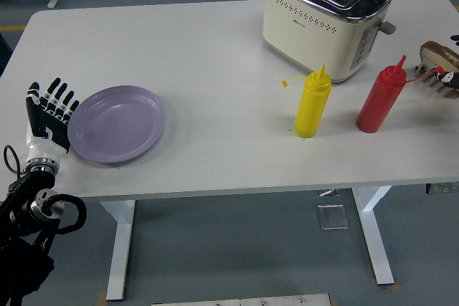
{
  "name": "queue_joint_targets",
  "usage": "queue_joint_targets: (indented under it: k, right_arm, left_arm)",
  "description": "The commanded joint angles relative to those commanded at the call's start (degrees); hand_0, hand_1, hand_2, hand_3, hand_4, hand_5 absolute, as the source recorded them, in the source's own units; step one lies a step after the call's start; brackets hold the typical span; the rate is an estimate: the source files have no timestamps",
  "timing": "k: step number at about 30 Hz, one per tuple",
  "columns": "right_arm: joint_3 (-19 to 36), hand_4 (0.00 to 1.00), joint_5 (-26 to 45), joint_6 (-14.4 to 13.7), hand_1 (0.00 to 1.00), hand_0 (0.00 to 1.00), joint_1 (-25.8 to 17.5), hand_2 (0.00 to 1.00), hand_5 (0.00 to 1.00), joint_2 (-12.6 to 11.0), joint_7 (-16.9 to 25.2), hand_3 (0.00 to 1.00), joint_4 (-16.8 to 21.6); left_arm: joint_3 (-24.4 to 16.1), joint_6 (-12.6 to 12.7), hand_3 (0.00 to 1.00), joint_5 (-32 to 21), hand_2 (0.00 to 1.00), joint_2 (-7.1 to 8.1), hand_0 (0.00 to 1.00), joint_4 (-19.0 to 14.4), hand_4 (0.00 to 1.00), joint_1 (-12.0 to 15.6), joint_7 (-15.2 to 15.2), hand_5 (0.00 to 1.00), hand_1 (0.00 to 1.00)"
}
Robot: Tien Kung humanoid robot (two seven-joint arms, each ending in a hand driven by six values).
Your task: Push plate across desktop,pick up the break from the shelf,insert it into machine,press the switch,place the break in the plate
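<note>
The little-finger side of the open left hand [49, 111] touches the purple plate [117, 124] rim

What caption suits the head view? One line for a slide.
Left hand, fingers spread, meets the purple plate; toaster and sauce bottles wait.

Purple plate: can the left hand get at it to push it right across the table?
Probably yes. The left hand is open, fingers up, right at the purple plate's left rim. The table to the plate's right is bare as far as the yellow squeeze bottle.
</note>
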Motion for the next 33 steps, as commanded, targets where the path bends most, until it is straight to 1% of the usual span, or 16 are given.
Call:
queue_joint_targets:
  k: [4, 5, 10, 11, 16, 17, 22, 23, 28, 29, 33]
  right_arm:
    - [-1.2, 0.763, -0.7, -1.5, 0.822, 0.870, 1.4, 0.858, 0.314, 0.4, -0.3, 0.873, -1.8]
    - [-1.4, 0.745, -0.8, -1.9, 0.765, 0.774, 1.8, 0.781, 0.300, 0.5, -0.4, 0.814, -2.2]
    - [-2.7, 0.745, -1.4, -3.5, 0.765, 0.774, 3.3, 0.781, 0.300, 0.8, -0.6, 0.814, -4.1]
    - [-2.9, 0.719, -1.5, -3.7, 0.705, 0.692, 3.6, 0.717, 0.277, 0.8, -0.7, 0.768, -4.5]
    - [-3.8, 0.719, -1.9, -4.4, 0.705, 0.692, 4.7, 0.717, 0.277, 1.1, -0.7, 0.768, -6.2]
    - [-4.0, 0.677, -1.9, -4.4, 0.652, 0.607, 4.9, 0.657, 0.239, 1.2, -0.7, 0.721, -6.4]
    - [-4.9, 0.677, -2.5, -4.8, 0.652, 0.607, 5.6, 0.657, 0.239, 1.7, -0.9, 0.721, -7.9]
    - [-5.0, 0.609, -2.5, -4.9, 0.608, 0.548, 5.7, 0.619, 0.171, 1.7, -1.0, 0.678, -8.1]
    - [-5.9, 0.609, -3.4, -6.3, 0.608, 0.548, 6.2, 0.619, 0.171, 2.0, -0.9, 0.678, -9.2]
    - [-6.1, 0.525, -3.5, -6.6, 0.553, 0.473, 6.4, 0.566, 0.107, 2.1, -0.8, 0.607, -9.5]
    - [-6.9, 0.525, -4.0, -8.0, 0.553, 0.473, 6.9, 0.566, 0.107, 2.1, -0.4, 0.607, -10.1]
  left_arm:
    - [1.9, -0.4, 0.810, -0.4, 0.887, -0.54, 0.931, 0.8, 0.609, -1.1, 0.2, 0.998, 0.907]
    - [2.4, -0.5, 0.810, -0.6, 0.886, -0.69, 0.929, 1.0, 0.607, -1.4, 0.2, 0.998, 0.907]
    - [4.2, -0.9, 0.810, -1.2, 0.886, -1.18, 0.929, 1.9, 0.607, -2.0, 0.3, 0.998, 0.907]
    - [4.5, -1.0, 0.810, -1.4, 0.885, -1.23, 0.927, 2.0, 0.602, -2.1, 0.3, 0.998, 0.906]
    - [6.6, -1.3, 0.810, -2.2, 0.885, -1.53, 0.927, 2.8, 0.602, -2.8, 0.4, 0.998, 0.906]
    - [7.0, -1.4, 0.809, -2.3, 0.882, -1.59, 0.923, 2.9, 0.601, -3.0, 0.4, 0.998, 0.903]
    - [9.5, -1.8, 0.809, -3.2, 0.882, -2.00, 0.923, 4.3, 0.601, -4.2, 0.5, 0.998, 0.903]
    - [9.8, -1.9, 0.809, -3.4, 0.880, -2.08, 0.920, 4.5, 0.601, -4.3, 0.6, 0.998, 0.901]
    - [11.7, -2.3, 0.809, -4.3, 0.880, -2.81, 0.920, 5.9, 0.601, -5.6, 0.7, 0.998, 0.901]
    - [12.1, -2.4, 0.808, -4.4, 0.880, -3.07, 0.916, 6.1, 0.601, -5.9, 0.7, 0.998, 0.899]
    - [13.7, -2.6, 0.808, -5.0, 0.880, -4.06, 0.916, 6.8, 0.601, -7.0, 0.8, 0.998, 0.899]
